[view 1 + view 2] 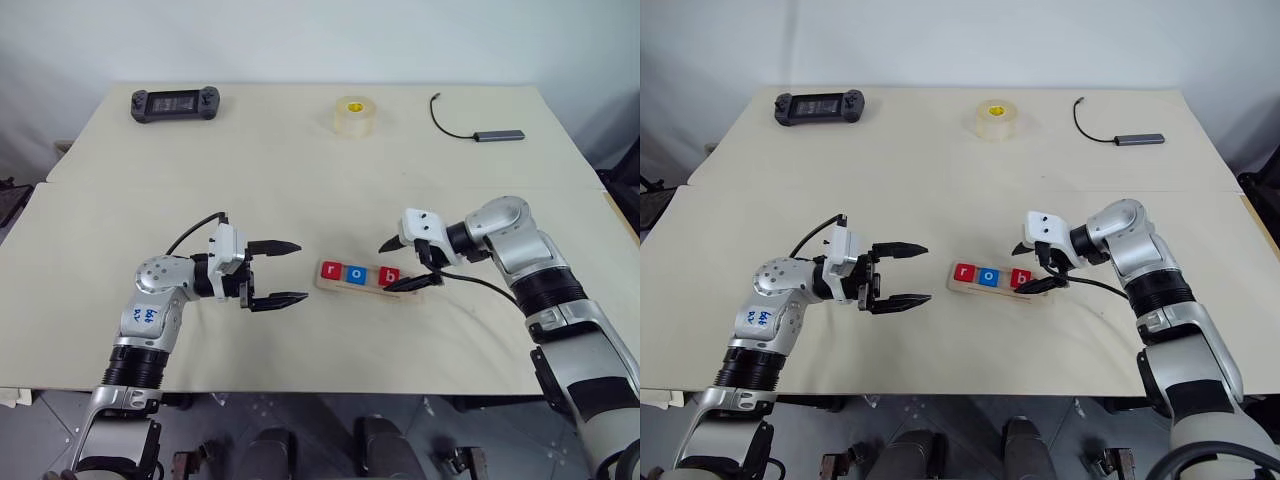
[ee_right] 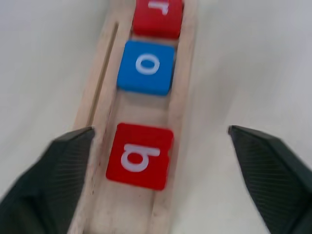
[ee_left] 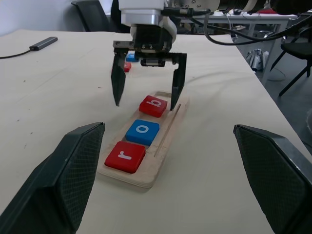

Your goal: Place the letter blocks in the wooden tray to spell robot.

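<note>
The wooden tray [image 1: 407, 292] lies mid-table holding three letter blocks in a row: red r [image 1: 332, 269], blue o [image 1: 360, 272], red b [image 1: 389, 276]. My right gripper [image 1: 390, 266] hangs open just over the b block [image 2: 141, 156], one finger on each side of the tray [image 2: 97, 97], and grips nothing. To the tray's left my left gripper [image 1: 300, 271] points level at it, open and empty. In the left wrist view a further red block [image 3: 127, 66] and blue block [image 3: 130, 57] lie on the table behind the right gripper [image 3: 145, 105].
At the far side of the table lie a black game controller [image 1: 175, 103] on the left, a roll of tape [image 1: 354, 115] in the middle and a cable with a grey adapter [image 1: 497, 134] on the right. Bare tabletop surrounds the tray.
</note>
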